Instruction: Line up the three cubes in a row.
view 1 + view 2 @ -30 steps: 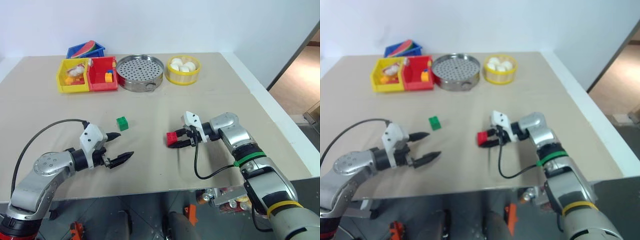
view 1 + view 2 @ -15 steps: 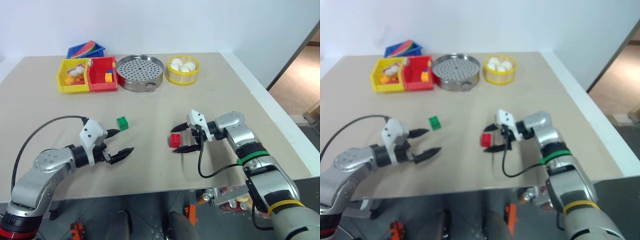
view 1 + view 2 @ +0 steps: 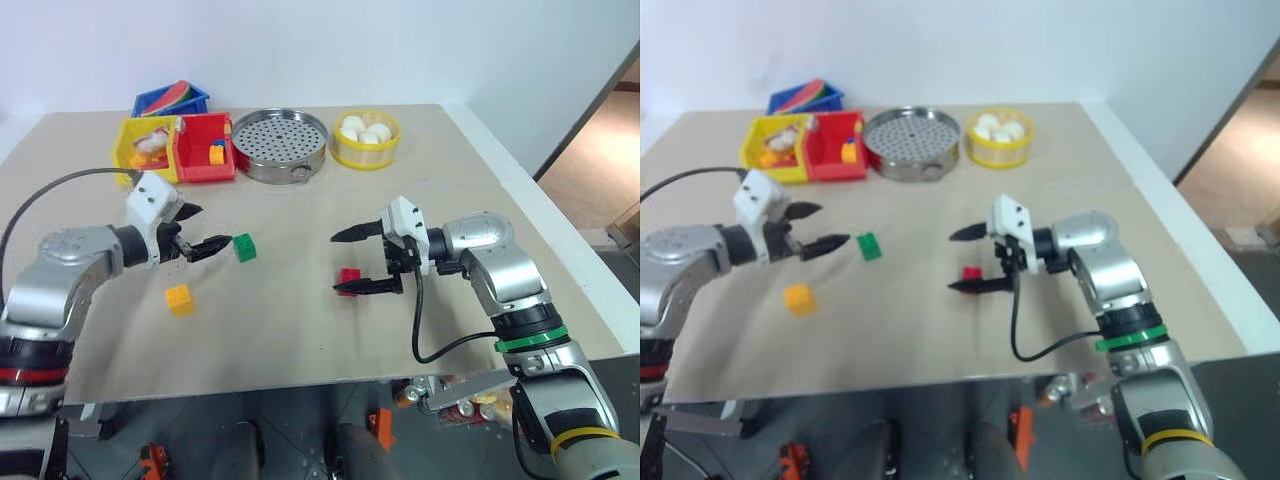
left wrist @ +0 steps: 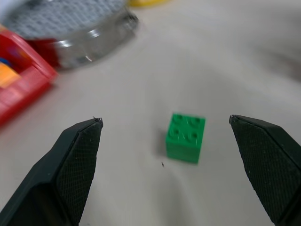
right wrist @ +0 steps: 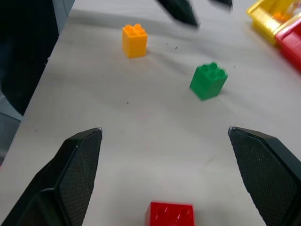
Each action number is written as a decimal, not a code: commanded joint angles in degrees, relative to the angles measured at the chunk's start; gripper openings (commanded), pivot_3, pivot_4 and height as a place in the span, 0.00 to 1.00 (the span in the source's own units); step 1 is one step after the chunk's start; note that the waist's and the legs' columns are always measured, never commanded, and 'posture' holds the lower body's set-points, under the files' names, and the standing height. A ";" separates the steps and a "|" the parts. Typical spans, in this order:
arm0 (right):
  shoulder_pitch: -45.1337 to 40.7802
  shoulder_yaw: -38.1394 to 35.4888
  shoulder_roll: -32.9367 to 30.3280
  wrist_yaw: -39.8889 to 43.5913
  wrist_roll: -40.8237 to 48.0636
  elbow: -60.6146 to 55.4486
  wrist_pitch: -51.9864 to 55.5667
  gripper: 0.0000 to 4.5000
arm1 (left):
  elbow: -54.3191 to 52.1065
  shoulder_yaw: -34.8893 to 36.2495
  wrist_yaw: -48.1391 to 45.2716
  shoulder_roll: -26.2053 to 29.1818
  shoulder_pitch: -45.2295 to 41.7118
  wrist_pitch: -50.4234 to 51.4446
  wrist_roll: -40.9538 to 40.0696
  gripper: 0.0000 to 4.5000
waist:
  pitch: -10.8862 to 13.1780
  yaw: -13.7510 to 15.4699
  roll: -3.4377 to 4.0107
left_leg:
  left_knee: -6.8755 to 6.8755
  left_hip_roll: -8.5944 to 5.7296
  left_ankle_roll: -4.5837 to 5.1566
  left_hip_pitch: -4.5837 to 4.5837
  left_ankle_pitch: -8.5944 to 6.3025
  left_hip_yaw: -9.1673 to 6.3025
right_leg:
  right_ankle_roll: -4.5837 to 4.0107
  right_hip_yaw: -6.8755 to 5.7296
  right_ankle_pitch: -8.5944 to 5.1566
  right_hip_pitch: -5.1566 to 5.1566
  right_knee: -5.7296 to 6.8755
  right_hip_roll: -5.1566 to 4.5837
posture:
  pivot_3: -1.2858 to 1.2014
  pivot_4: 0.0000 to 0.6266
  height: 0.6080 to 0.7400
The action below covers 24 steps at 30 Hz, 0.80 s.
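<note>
Readable text: none is found on any object.
Labels and brands: none can be made out.
Numbers and signs: none are seen.

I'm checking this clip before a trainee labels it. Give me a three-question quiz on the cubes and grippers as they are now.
1. True or false: the red cube is clamped in the right gripper.
2. Which cube lies just ahead of the open left gripper? A) yellow-orange B) green C) red
3. Fill in: the yellow-orange cube lies nearer the table's ____ edge than the green cube.

Key:
1. False: the cube sits on the table, and the open fingers do not clamp it.
2. B
3. near
</note>
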 commanded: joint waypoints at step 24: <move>0.54 -1.89 -4.28 -4.75 0.25 -4.22 -1.39 1.00 | 47.62 -11.37 -19.37 -10.60 -25.69 -23.31 19.05 0.94 | 0.00 -0.08 0.00 | 0.04 0.00 0.01 -0.16 -0.02 -0.03 | 0.13 0.00 -0.02 -0.11 0.02 0.06 | 0.52 0.24 1.00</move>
